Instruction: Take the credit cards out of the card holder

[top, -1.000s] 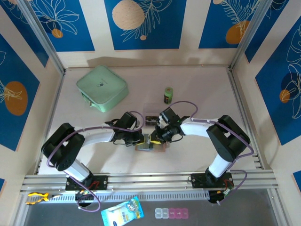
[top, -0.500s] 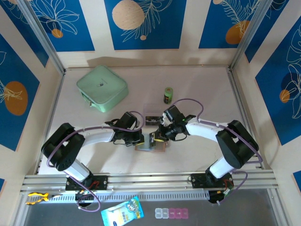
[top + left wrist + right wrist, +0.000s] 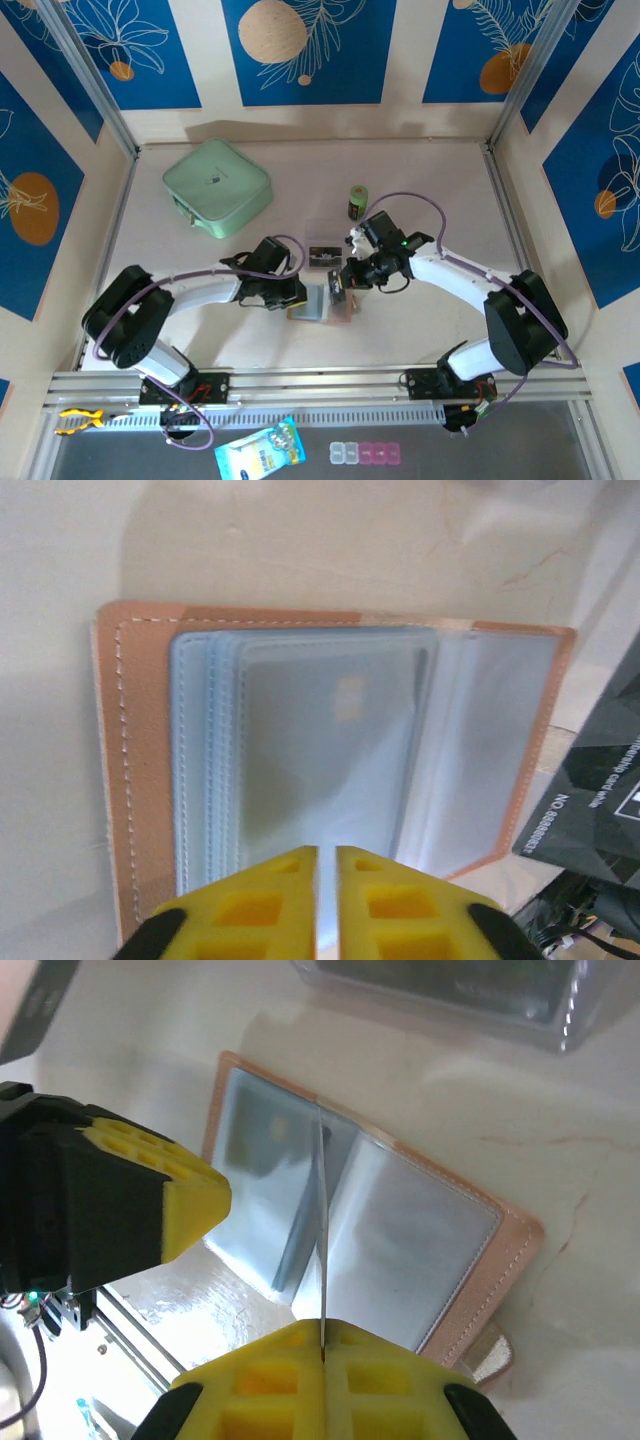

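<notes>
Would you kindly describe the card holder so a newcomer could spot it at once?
On the pale table, look at the front middle, where both arms meet. There lies the open tan-pink leather-like bifold wallet; unlike the mint-green square case farther back, it is flat and shows clear plastic sleeves.

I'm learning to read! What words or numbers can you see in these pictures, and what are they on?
"NO.8888..." runs sideways on the dark card; its last digits and the pale line beside them are too blurred.
Mint-green case logo: too small to read.
Green bottle label: too small.
Blue packet print: too small.
Card holder: no writing seen.
</notes>
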You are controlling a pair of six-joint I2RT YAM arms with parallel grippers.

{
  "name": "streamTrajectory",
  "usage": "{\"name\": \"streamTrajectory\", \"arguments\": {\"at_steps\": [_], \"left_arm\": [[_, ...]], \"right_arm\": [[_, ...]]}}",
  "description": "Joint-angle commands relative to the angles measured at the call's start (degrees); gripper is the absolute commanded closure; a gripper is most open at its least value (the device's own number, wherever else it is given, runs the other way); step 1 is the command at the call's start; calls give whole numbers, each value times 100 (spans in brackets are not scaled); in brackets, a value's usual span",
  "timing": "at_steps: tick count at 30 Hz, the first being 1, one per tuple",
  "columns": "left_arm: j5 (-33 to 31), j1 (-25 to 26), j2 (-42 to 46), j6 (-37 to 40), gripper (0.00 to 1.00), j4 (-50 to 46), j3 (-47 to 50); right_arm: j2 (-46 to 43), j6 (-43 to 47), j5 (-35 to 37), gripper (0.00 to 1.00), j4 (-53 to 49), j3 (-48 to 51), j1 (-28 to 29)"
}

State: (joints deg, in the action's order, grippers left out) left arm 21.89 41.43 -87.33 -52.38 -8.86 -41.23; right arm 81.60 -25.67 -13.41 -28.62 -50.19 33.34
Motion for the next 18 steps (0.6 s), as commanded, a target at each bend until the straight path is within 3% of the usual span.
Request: {"name": "streamTrajectory", "arguments": {"at_steps": [1,5,11,18], "left_arm": [[-338,28,292,58,76,-436,-155],[-669,17,432,284,65,-867,-171],[-562,18,312,286,61,-774,7],[-254,18,179,92,61,-303,227]], "right_arm": [[-134,1357,105,99,-682,-422,-38],[-65,2060,687,99,-1211,-823,47],[-182,3400,1160,100,-1310,-1010,212],[492,4366,1378,100,-1800,-1811,103]]}}
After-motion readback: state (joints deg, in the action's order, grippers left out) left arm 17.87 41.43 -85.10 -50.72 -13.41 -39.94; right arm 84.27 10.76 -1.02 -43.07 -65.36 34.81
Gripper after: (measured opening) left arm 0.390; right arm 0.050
